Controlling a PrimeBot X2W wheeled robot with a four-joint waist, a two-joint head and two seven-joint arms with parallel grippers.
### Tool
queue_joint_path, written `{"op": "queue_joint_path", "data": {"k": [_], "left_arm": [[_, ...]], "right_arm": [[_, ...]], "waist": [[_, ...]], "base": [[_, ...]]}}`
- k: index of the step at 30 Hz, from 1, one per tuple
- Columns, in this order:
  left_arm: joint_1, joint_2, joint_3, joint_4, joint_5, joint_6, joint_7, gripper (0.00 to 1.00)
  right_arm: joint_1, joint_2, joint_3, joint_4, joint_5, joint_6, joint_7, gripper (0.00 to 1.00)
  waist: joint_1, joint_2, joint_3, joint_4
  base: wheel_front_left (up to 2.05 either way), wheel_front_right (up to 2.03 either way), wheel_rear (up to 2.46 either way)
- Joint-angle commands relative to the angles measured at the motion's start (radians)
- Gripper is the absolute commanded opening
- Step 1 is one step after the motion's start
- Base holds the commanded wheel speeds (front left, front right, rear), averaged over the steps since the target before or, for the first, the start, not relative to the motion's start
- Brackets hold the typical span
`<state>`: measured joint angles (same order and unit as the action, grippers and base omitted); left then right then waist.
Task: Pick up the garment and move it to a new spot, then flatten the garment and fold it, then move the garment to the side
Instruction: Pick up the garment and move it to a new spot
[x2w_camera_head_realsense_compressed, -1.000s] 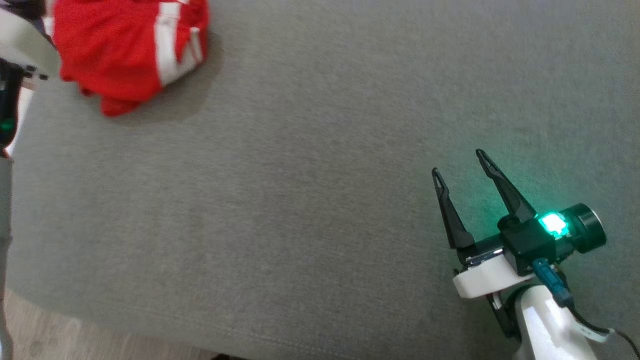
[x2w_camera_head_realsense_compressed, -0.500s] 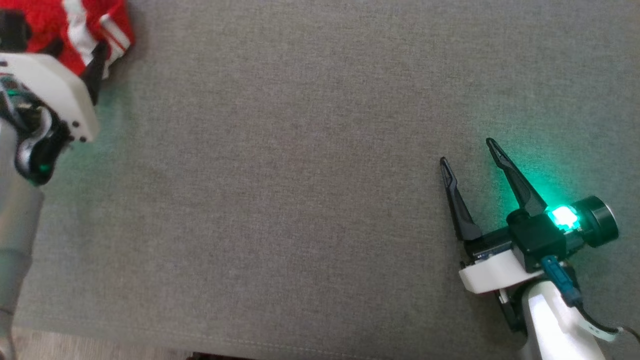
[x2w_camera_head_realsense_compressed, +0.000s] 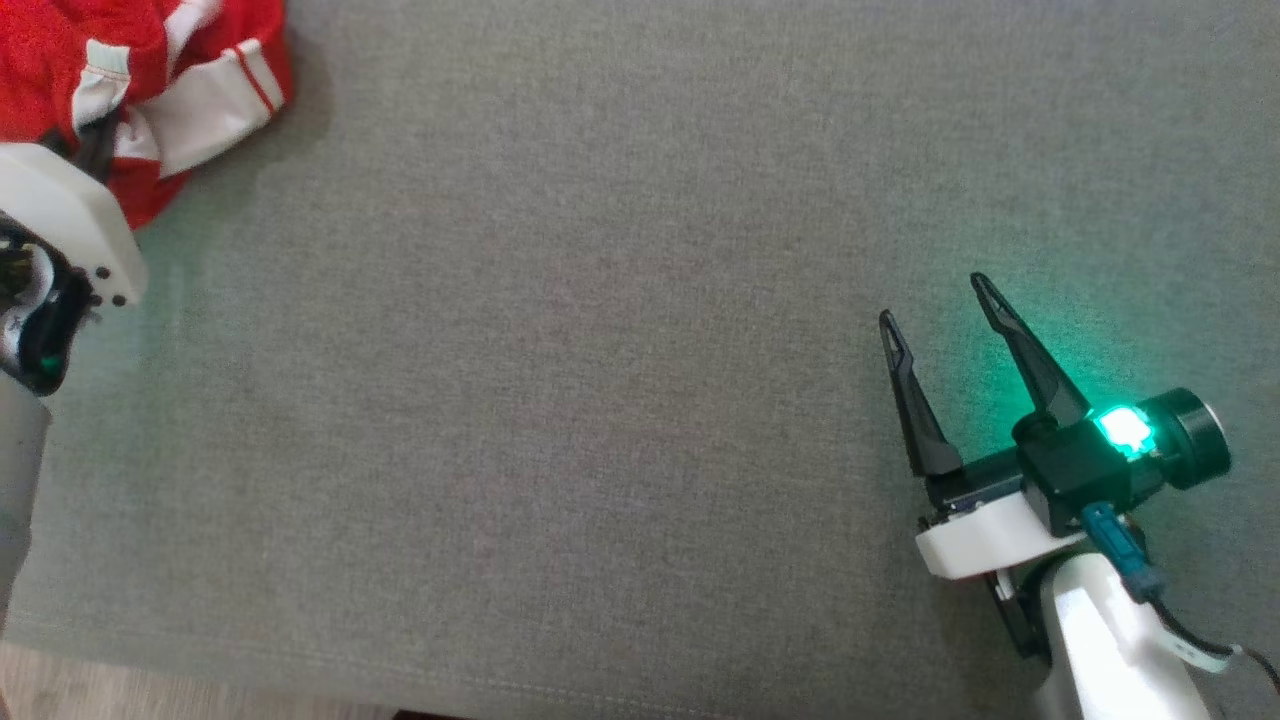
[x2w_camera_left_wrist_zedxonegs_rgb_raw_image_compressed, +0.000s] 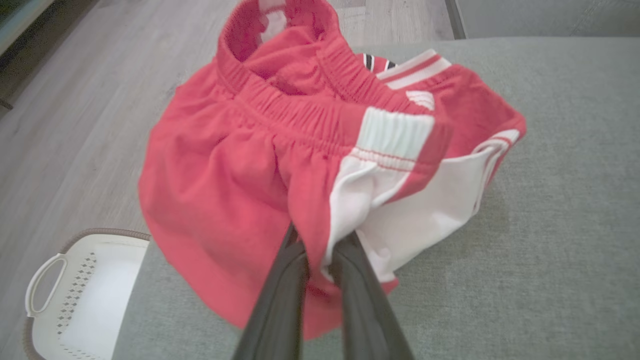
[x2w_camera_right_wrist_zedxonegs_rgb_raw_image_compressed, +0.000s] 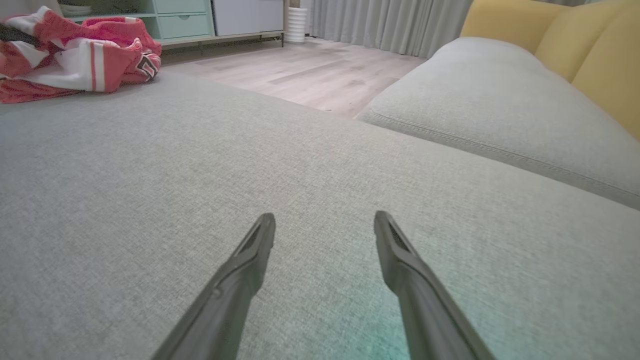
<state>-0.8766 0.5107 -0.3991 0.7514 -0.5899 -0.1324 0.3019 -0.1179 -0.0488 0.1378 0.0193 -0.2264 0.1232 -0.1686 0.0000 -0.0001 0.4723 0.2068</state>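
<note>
The garment (x2w_camera_head_realsense_compressed: 150, 70) is a pair of red shorts with white side panels, crumpled at the far left corner of the grey cushion (x2w_camera_head_realsense_compressed: 600, 400). In the left wrist view my left gripper (x2w_camera_left_wrist_zedxonegs_rgb_raw_image_compressed: 322, 240) is shut on a fold of the garment (x2w_camera_left_wrist_zedxonegs_rgb_raw_image_compressed: 240, 175) where red cloth meets a white panel, just below the elastic waistband. In the head view its white wrist mount sits at the left edge against the cloth. My right gripper (x2w_camera_head_realsense_compressed: 930, 300) hovers open low over the cushion at the right, holding nothing. In the right wrist view the garment (x2w_camera_right_wrist_zedxonegs_rgb_raw_image_compressed: 75, 55) lies far off beyond the right gripper (x2w_camera_right_wrist_zedxonegs_rgb_raw_image_compressed: 325, 220).
A white plastic basket (x2w_camera_left_wrist_zedxonegs_rgb_raw_image_compressed: 75, 295) stands on the wooden floor (x2w_camera_left_wrist_zedxonegs_rgb_raw_image_compressed: 75, 125) beside the cushion's left edge. A second grey cushion (x2w_camera_right_wrist_zedxonegs_rgb_raw_image_compressed: 500, 110) and yellow backrests (x2w_camera_right_wrist_zedxonegs_rgb_raw_image_compressed: 575, 45) lie beyond my right gripper. The cushion's front edge runs along the bottom of the head view.
My left gripper has closed on the garment, and the cloth is bunched up around its fingers. The head view has shifted. My right gripper stays open where it was.
</note>
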Motion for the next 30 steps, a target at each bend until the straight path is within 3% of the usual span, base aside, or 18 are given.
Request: {"op": "queue_joint_path", "data": {"k": [1, 13, 18, 22, 30], "left_arm": [[-0.047, 0.078, 0.036, -0.014, 0.0, 0.002, -0.014, 0.0], [-0.066, 0.124, 0.01, -0.09, -0.044, 0.002, -0.008, 0.0], [-0.08, 0.104, 0.006, -0.177, -0.089, 0.002, 0.021, 0.0], [-0.085, 0.051, -0.005, -0.252, -0.115, 0.014, 0.046, 0.0], [-0.034, -0.206, -0.046, -0.405, -0.181, 0.126, 0.029, 0.0]], "right_arm": [[-0.003, -0.001, 0.029, -0.021, 0.009, 0.008, -0.012, 1.0], [0.034, -0.001, 0.043, 0.079, 0.111, 0.008, -0.06, 1.0], [0.066, -0.001, 0.037, 0.112, 0.157, 0.008, -0.076, 1.0], [0.084, -0.001, 0.031, 0.128, 0.185, 0.008, -0.084, 1.0], [0.085, -0.001, 0.018, 0.139, 0.217, 0.008, -0.092, 1.0]], "waist": [[0.0, 0.0001, -0.032, 0.004], [0.0, 0.0001, -0.288, -0.028], [0.0, 0.0001, -0.387, -0.07], [0.0, 0.0001, -0.437, -0.115], [0.0, 0.0001, -0.445, -0.205]], "base": [[0.0, 0.0, 0.0], [0.0, 0.0, 0.0], [0.0, 0.0, 0.0], [0.0, 0.0, 0.0], [0.0, 0.0, 0.0]]}}
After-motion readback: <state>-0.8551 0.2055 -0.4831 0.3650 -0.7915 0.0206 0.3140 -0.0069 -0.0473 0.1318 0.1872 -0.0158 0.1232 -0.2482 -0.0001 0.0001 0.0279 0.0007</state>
